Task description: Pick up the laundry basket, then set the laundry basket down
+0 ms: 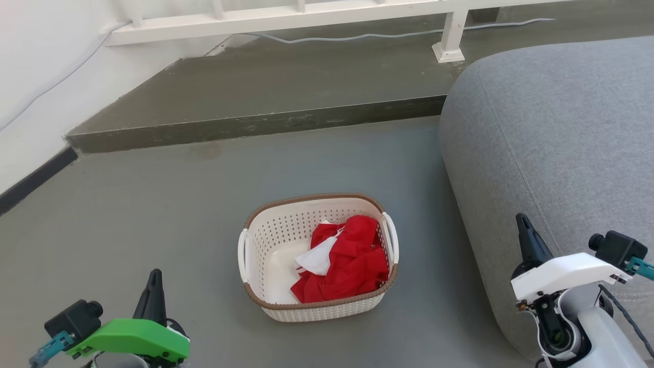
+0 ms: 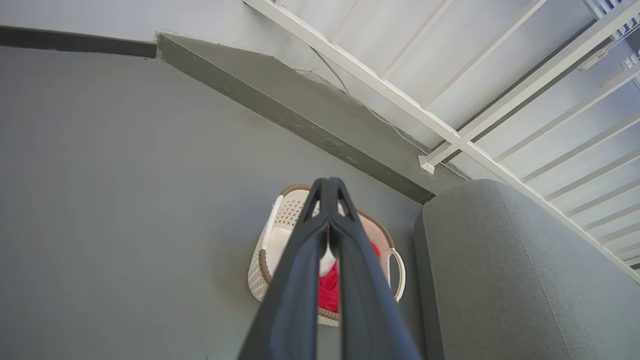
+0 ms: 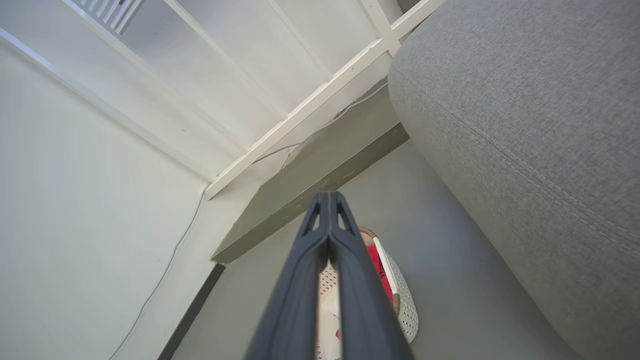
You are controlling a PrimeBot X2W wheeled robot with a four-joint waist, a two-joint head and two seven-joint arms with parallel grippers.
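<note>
Dark and pressed together on nothing, my left end effector [image 2: 329, 184]; the right end effector [image 3: 327, 197] likewise. Ahead, between both and touching neither, the laundry basket [image 1: 286, 235] sits upright on the floor [image 1: 153, 204] (fits pre-lift or post-set-down alike), a handle [image 1: 391, 235] toward each. Each end effector masks its middle in the wrist views; red cloth [image 1: 352, 260] covers part of its bottom.

Our head camera looks forward and steeply down at the floor [image 1: 153, 214], with the basket [image 1: 317, 311] fairly near, just below centre at 6 o'clock. Our wrist cameras sit low at 7 and 5 o'clock, sighting along the left gripper [image 2: 329, 182] and right gripper [image 3: 328, 196] toward the basket, both views rolled sideways. All three share basket, sofa [image 1: 552, 128] and railing [image 1: 286, 18].
</note>
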